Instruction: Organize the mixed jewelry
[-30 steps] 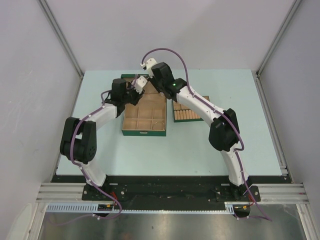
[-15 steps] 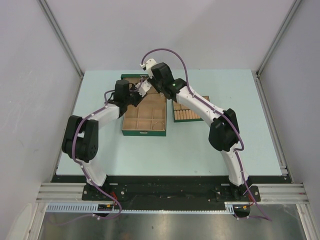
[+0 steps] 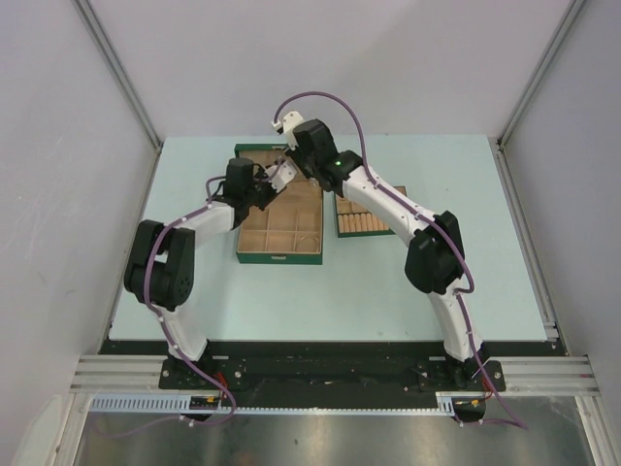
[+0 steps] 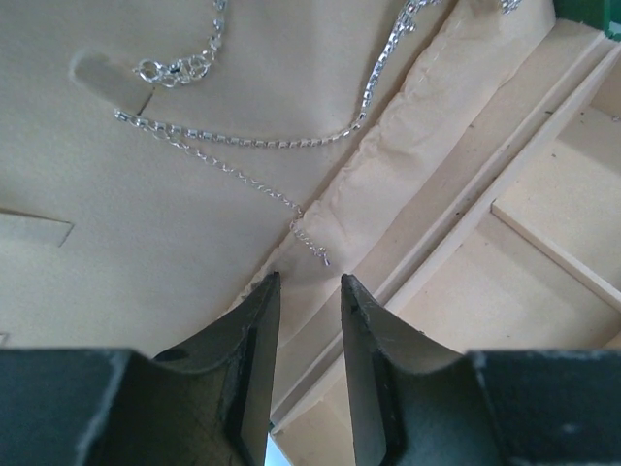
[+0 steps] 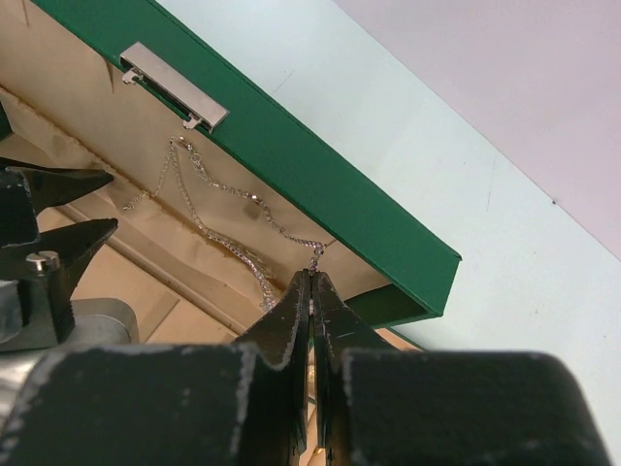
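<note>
We show the chain necklace [image 4: 281, 144] against the lid lining [image 4: 194, 214], pinched by the right gripper [image 5: 311, 277]; left gripper [image 4: 309, 279] narrowly parted, empty; sorting seems unfinished.

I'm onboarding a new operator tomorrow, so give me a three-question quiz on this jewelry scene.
1. True or false: the right hand is shut at the chain necklace's end.
2. The chain necklace lies on: A) the green box's tan lid lining, B) bare table, C) the small tray.
3. Fill in: the left hand's jaws stand ___, holding nothing.
Key: 1 true; 2 A; 3 open.
</note>
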Robot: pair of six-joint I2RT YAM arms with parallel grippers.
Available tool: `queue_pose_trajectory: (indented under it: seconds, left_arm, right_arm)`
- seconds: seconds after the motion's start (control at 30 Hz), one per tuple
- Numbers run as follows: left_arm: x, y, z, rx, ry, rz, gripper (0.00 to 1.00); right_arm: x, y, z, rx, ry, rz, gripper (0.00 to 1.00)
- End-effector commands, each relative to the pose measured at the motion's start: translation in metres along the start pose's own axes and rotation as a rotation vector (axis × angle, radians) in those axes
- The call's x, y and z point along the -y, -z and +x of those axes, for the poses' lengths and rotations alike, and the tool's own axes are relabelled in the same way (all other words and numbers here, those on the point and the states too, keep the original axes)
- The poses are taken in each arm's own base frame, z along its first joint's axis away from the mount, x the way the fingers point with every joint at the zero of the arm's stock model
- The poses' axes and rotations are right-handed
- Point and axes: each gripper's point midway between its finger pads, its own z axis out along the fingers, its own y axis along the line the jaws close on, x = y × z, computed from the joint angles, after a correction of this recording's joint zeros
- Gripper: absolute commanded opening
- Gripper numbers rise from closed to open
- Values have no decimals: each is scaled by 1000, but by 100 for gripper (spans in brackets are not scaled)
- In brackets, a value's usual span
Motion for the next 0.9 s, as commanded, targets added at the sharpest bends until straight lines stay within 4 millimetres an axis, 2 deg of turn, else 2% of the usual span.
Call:
queue_pose_trajectory:
  seconds: [0.0,0.4,0.7,0.87]
  left_arm:
    - [-8,-3,-6,8,-52,-27,36]
    - [-4,-10,5,-16,-66,-16,31]
    - [0,-6,8,-26,-69,-2,12]
    - [6,0,7,-27,-76,28,5]
  right_arm:
    - [11,20,-35,79,-20,23,0]
    - [12,20,-35,80,-19,26,0]
    - [11,19,-33,74,-22,25,0]
    - [11,18,-31,69,-24,26,0]
